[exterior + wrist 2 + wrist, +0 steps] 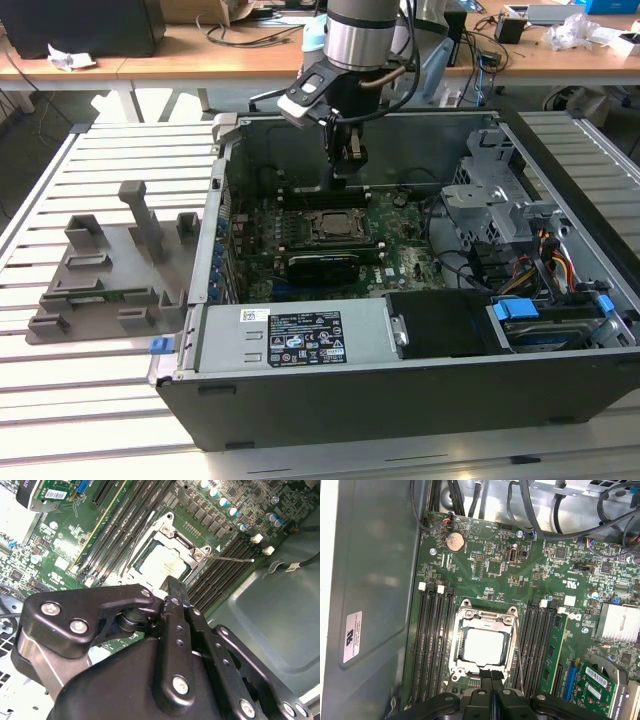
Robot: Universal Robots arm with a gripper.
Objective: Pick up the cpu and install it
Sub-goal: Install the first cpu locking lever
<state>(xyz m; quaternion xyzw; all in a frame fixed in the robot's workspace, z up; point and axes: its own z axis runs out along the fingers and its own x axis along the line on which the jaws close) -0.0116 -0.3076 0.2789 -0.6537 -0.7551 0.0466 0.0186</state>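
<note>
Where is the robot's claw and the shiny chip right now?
Gripper shut, empty, hovering over the board. Chip lying in its socket. Nothing in between.

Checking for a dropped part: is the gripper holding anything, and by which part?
Nothing is held: the gripper is shut and empty, above the cpu, which lies in the socket frame.

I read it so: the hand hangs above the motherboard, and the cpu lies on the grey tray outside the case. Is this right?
Not quite. The hand does hang above the motherboard, but the cpu lies in the socket frame on that board, inside the case, as the first wrist view shows.
</note>
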